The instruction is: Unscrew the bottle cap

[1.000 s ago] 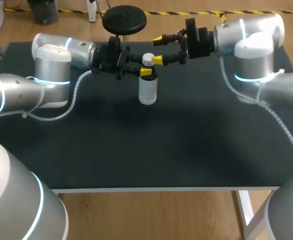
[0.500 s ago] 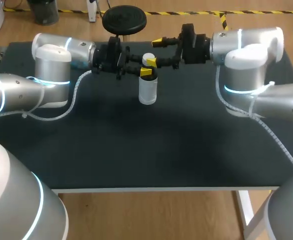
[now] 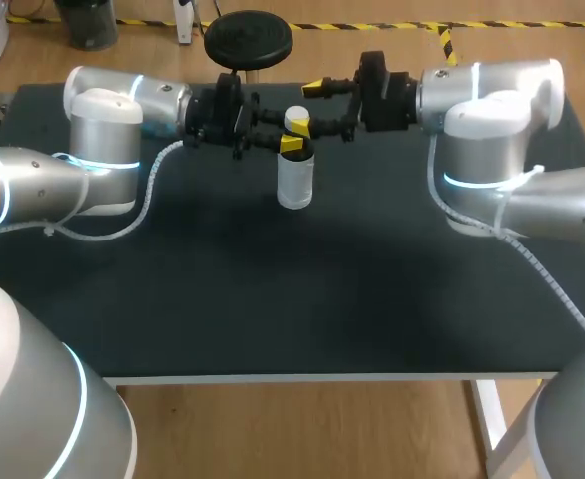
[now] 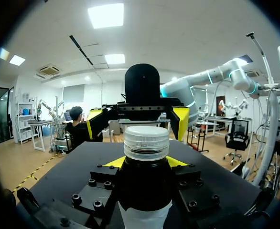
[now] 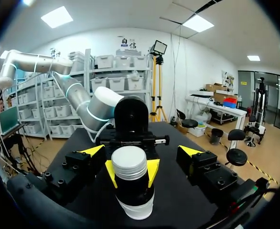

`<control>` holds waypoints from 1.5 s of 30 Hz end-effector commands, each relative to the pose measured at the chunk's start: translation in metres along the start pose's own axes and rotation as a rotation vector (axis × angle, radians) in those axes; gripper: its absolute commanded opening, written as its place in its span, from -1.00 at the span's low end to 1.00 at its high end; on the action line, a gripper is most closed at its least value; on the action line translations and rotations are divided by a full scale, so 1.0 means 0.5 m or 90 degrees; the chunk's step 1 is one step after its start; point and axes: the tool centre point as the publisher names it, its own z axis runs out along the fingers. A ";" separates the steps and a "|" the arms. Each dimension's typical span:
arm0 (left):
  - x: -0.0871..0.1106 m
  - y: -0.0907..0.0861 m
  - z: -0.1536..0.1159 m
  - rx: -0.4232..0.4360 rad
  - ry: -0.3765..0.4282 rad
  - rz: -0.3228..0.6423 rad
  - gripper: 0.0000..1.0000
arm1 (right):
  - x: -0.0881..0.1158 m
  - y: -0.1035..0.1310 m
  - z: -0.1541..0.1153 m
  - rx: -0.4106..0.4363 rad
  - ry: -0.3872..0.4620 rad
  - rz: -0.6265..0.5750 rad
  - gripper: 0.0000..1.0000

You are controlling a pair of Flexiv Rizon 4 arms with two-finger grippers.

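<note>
So as far as I can tell we're right at the set-up-for-the-twist step. The left tool (image 3: 292,144) is clamped on the bottle (image 3: 294,182) just under the cap (image 3: 295,119), one yellow tip on each side of the neck, holding it upright. The right tool (image 3: 309,106) is spread wide with the cap sitting between its fingers, touching neither of them from what the right wrist view shows. The cap looks fully seated, so I'd say no unscrewing is done yet. Next move, my guess: the right tool needs to close squarely on the ribbed side of the cap, centred and above the left tool's tips so the two don't clash. Then it has to turn about the bottle's axis while the left one holds firm, so the body doesn't spin along. There's not much room between the cap and the left fingertips, so that's the tricky bit imo. The bottle itself stands near the far edge of the surface (image 3: 273,299), roughly midway along it. It's a small one with a dark, black body, an opaque white wrap round its lower part, and a white cap with fine ribs round its side and a flat top. Can't tell if there's anything inside.
</note>
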 end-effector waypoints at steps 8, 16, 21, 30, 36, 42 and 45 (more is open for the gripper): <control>-0.003 0.001 -0.001 0.001 0.003 0.000 -1.00 | -0.002 -0.005 0.005 0.004 -0.002 0.001 1.00; -0.003 0.001 -0.001 0.001 0.003 0.000 -1.00 | -0.003 -0.002 0.007 -0.001 0.004 -0.002 1.00; -0.003 0.001 -0.001 0.001 0.003 0.000 -1.00 | -0.002 -0.002 0.009 -0.002 0.008 -0.003 0.18; -0.003 0.001 -0.001 0.001 0.003 0.000 -1.00 | -0.003 -0.004 0.009 0.001 0.015 -0.005 -1.00; -0.003 0.001 -0.001 0.001 0.003 0.000 -1.00 | -0.009 -0.003 0.007 -0.001 0.062 -0.023 -1.00; -0.003 0.001 -0.001 0.001 0.003 0.000 -1.00 | -0.012 -0.003 0.008 0.003 0.172 -0.045 -1.00; -0.003 0.001 -0.001 0.001 0.003 0.000 -1.00 | -0.010 -0.004 0.010 0.011 0.235 -0.060 -1.00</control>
